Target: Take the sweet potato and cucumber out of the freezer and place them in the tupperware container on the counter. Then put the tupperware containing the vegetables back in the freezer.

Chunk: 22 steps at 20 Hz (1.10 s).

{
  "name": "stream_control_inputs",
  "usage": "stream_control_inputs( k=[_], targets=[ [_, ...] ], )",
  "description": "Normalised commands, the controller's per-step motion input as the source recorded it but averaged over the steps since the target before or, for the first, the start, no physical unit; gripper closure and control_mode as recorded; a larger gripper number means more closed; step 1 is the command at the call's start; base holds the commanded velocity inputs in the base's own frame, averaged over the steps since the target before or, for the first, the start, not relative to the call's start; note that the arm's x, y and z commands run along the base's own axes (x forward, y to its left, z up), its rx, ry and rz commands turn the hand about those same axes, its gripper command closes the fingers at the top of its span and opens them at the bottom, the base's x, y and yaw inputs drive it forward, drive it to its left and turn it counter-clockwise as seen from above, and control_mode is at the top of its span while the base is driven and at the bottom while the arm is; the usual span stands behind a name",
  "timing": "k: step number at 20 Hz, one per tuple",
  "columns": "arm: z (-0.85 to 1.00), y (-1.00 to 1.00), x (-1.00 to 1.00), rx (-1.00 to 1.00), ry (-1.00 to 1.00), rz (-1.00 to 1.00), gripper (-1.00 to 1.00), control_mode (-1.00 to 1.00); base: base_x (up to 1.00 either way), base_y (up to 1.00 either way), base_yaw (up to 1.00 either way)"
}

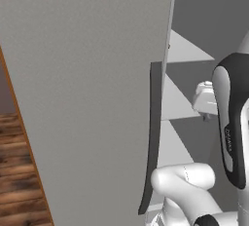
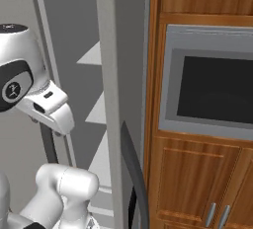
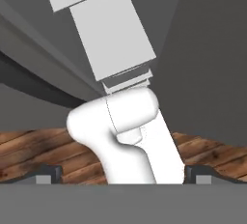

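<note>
The hand (image 3: pixel 122 177) points down toward a brown wooden plank floor (image 3: pixel 38 153), which runs across the lower part of the picture on both sides. Its two dark fingertips (image 3: pixel 48 174) rise at the bottom, set wide apart, one near the left edge and one near the right, with nothing between them that they grip. Above the floor stands the freezer (image 3: pixel 207 59), its open inside, with pale shelves, taking up the upper part. A dark curved strip (image 3: pixel 34 85) sweeps in from the left edge toward the middle, lying below lighter grey bands that slant the same way.
</note>
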Motion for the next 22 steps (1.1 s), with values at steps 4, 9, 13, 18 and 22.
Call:
stream_control_inputs(
  k=[4,9,13,18,22],
  targets=[
    [0.49,-0.11,0.28,0.00,-0.26,0.02,-1.00,-1.00,0.00,0.00,0.00],
    [0.55,0.00,0.13,0.00,-0.34,0.00,-1.00,-1.00,0.00,0.00,0.00],
    [0.46,-0.01,0.32,0.00,-0.29,0.02,-1.00,-1.00,0.00,0.00,0.00],
    [0.34,-0.04,0.72,0.00,-0.15,0.04,-1.00,-1.00,0.00,0.00,0.00],
    [0.25,0.00,0.84,0.00,-0.05,0.06,-1.00,-1.00,0.00,0.00,0.00]
  ],
)
